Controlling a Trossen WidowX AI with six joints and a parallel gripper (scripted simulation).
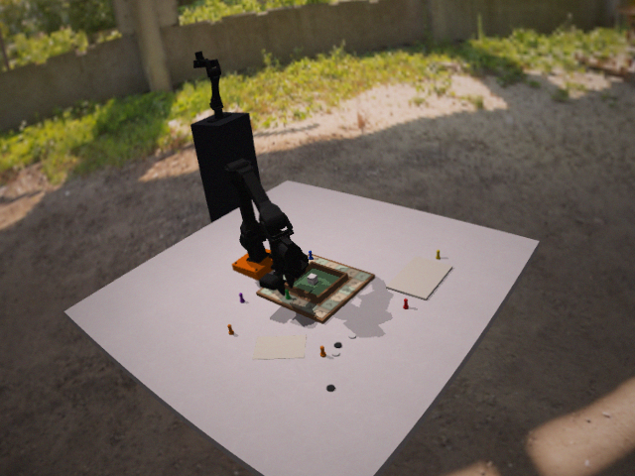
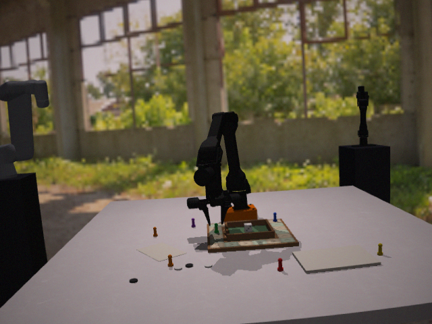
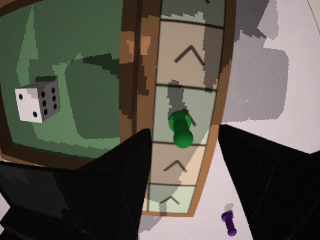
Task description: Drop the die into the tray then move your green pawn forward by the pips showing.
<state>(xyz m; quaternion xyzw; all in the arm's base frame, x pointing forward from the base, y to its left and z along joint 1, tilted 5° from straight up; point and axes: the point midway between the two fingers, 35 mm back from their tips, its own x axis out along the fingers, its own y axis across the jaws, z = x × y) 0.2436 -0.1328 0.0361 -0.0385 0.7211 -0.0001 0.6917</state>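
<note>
The green pawn [image 1: 287,295] [image 2: 216,228] [image 3: 180,131] stands upright on a pale green square of the board [image 1: 360,277] [image 2: 283,230] [image 3: 175,37], third from the bottom end of that strip in the wrist view. Arrows there point up the picture. My gripper [image 2: 216,224] [image 3: 185,134] is open and empty, pointing down. In the wrist view its fingertips lie on either side of the pawn, with gaps. The white die [image 1: 312,279] [image 2: 248,227] [image 3: 37,104] rests in the tray [image 2: 249,235] [image 3: 130,90]. Its upper face shows two pips; a side face shows six.
A blue pawn [image 1: 310,254] [image 2: 275,217] stands at the board's far edge. A purple pawn [image 1: 241,297] [image 2: 192,223] [image 3: 229,223] stands off the board near the gripper. Orange pawns, a red pawn [image 1: 405,303], a yellow pawn [image 1: 438,254], flat discs and two pale sheets lie farther out.
</note>
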